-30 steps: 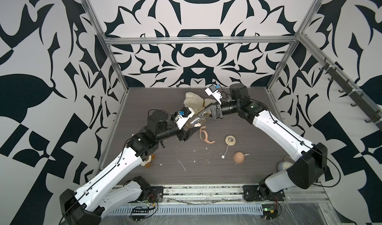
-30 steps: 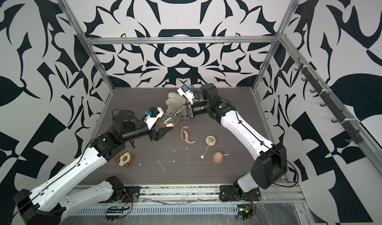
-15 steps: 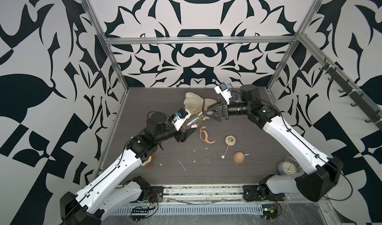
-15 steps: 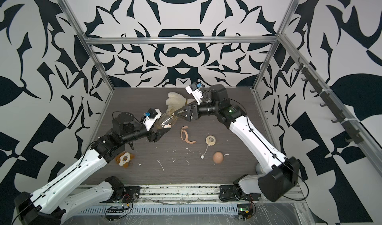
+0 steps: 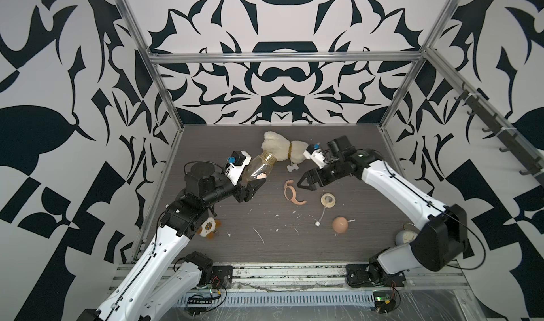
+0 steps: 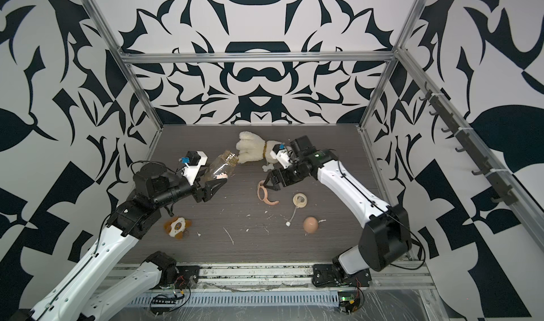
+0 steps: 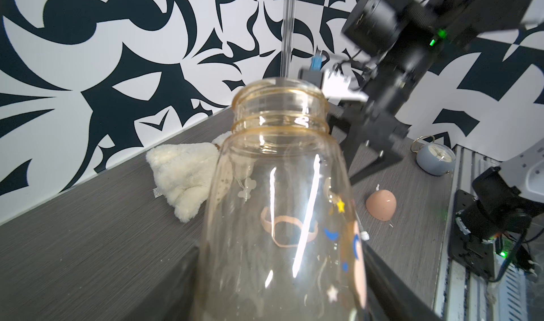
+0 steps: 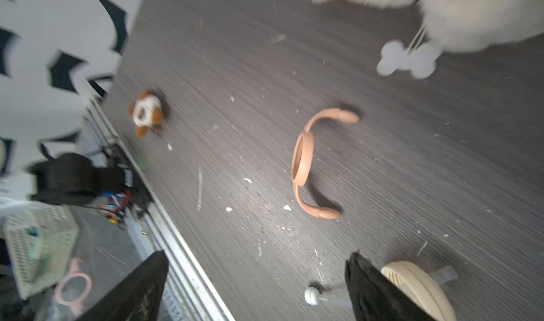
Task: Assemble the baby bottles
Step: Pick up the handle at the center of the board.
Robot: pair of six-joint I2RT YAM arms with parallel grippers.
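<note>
My right tool (image 5: 306, 186) has let go. A second ago it was up at the neck of the bottle (image 5: 259, 167), meeting the left arm there. Now it has swung right and down and hangs spread wide and empty, low over the table (image 5: 294, 246). It is just right of the far end of the handle ring (image 5: 291, 190). The right wrist view shows both fingers apart with nothing between them. The ring lies ahead of them untouched, and the nipple collar (image 8: 412, 287) sits just beside one finger.

My left tool (image 5: 255, 184) hasn't changed. It stays clenched on the base of the bottle and holds it clear of the table at left. The bottle is tilted, with its open mouth pointing far and right toward the plush dog (image 5: 282, 150). The threaded neck is bare, with no ring, collar or cap on it.

I read this as the two-handed regrasp being finished. The left arm now carries the bottle alone, and the right is free to fetch parts. The ring looks like the first one to collect, since it has to go over the neck before the collar.

The other pieces are all loose on the table. The collar lies right of the ring, its straw trailing toward me. The dome cap (image 5: 340, 224) sits nearer and slightly further right. A small orange-white toy (image 5: 209, 226) lies under the left arm, out of the way.

The assembly has barely started.
</note>
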